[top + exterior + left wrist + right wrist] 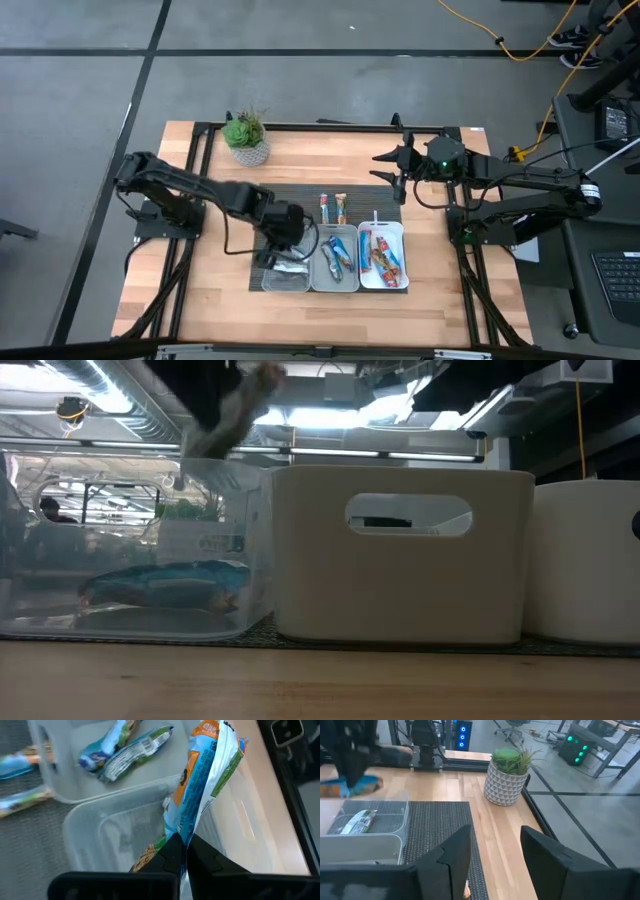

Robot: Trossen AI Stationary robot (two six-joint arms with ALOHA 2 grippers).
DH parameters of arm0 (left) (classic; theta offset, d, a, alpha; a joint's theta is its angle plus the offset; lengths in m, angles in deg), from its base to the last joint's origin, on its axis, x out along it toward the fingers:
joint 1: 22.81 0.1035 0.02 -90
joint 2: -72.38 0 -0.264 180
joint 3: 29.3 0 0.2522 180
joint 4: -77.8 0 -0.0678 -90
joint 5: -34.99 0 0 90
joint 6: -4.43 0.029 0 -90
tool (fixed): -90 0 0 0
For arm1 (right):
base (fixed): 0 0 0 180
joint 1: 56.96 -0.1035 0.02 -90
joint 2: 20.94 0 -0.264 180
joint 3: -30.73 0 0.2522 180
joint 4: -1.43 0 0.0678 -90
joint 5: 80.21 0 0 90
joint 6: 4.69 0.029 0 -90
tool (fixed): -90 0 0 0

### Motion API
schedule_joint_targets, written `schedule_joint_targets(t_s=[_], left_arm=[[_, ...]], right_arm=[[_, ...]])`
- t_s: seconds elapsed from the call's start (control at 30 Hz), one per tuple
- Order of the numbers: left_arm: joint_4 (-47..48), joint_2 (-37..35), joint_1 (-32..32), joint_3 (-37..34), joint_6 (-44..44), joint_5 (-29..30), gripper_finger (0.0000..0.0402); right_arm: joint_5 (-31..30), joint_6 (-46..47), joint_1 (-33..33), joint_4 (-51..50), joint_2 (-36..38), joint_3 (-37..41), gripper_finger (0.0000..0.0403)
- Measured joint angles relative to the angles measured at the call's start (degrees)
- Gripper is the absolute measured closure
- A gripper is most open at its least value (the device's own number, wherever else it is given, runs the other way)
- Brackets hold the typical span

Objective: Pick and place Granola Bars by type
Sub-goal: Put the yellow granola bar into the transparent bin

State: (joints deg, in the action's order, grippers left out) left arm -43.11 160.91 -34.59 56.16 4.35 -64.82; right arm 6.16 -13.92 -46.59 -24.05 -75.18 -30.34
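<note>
My left gripper [283, 238] is shut on a granola bar [200, 785] with a blue, orange and green wrapper. It holds the bar over the clear left tray [288, 272]. That tray has a silvery-green bar [357, 822] lying on its floor. The middle tray [335, 260] holds blue bars [120, 745]. The right tray [384, 256] holds red-orange bars. Two more bars [333, 208] lie on the dark mat beyond the trays. My right gripper [392, 165] waits open over the table's far right part. My left gripper pinches the bar near its middle between the two fingers. The bar sticks out on both sides of the fingertips, over the clear tray. In the right wrist view the bar [355, 785] is above the tray's rim, lifted clear.
A potted plant [246, 138] stands on the far left of the table, seen also in the right wrist view as the pot [506, 782]. The dark mat [300, 195] lies under the trays. The three trays stand side by side near the middle. Bare wood [200, 290] lies to the left.
</note>
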Motion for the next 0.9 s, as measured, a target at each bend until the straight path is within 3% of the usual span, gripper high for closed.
schedule_joint_targets(t_s=[0.23, 0.9], left_arm=[[-14.38, -0.07, -0.29, -8.39, -6.32, 0.20, 0.0396], [-8.37, -0.13, -1.89, -8.48, -3.21, 0.31, 0.0394]], right_arm=[[0.90, -0.31, 0.00, -0.09, 0.00, 0.00, 0.0229], [0.88, -0.32, 0.00, -0.46, 0.00, 0.00, 0.0229]])
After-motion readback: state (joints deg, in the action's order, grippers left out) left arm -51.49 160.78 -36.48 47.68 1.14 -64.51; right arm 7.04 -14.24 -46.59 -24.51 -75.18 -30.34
